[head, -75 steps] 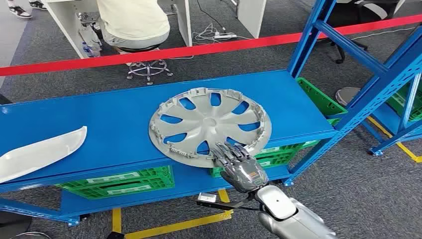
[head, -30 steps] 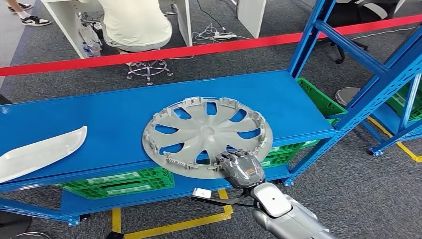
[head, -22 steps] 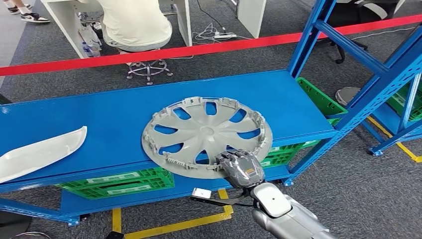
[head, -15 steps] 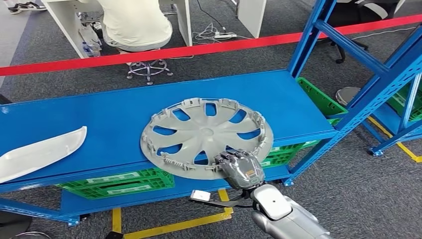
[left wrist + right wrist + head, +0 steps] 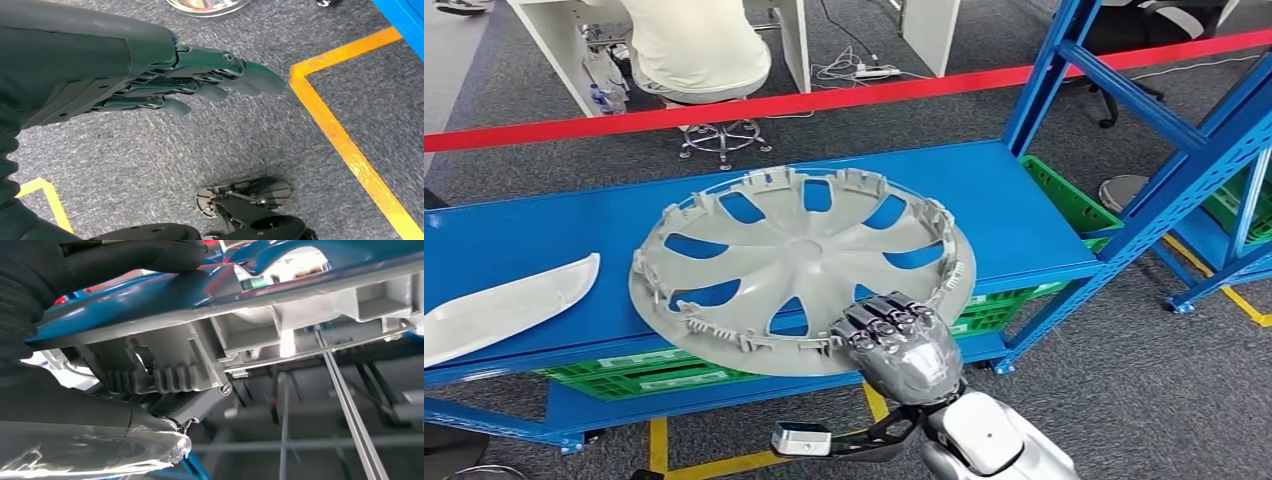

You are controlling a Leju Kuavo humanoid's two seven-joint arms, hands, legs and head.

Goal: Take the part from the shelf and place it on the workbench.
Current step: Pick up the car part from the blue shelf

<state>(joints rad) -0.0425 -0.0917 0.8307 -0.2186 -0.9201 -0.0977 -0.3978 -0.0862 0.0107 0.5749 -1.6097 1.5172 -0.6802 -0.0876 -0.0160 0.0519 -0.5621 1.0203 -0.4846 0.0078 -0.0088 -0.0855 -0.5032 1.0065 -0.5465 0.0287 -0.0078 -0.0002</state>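
A grey plastic wheel cover (image 5: 799, 268), with curved spokes, blue showing through its slots and a ring of small clips round its inner rim, is held tilted above the blue shelf (image 5: 1024, 215), its near edge raised and overhanging the shelf's front edge. Its near rim is gripped by the right hand (image 5: 894, 335), whose fingers (image 5: 879, 318) are curled over the top of the edge; in the right wrist view the ribbed clips of the wheel cover (image 5: 200, 360) are seen close up, clamped in the right hand (image 5: 75, 405). A white curved panel (image 5: 504, 310) lies on the shelf well to the left, apart from the cover. Green crates (image 5: 659, 368) are stacked on the level below. Blue uprights (image 5: 1169, 185) stand to the right. A red barrier tape (image 5: 824, 100) is stretched behind the shelf, and beyond it a seated person (image 5: 694, 45) is seen on a stool. The left hand (image 5: 150, 75) hangs over grey carpet with yellow floor lines (image 5: 345, 145), fingers extended and apart, nothing held.
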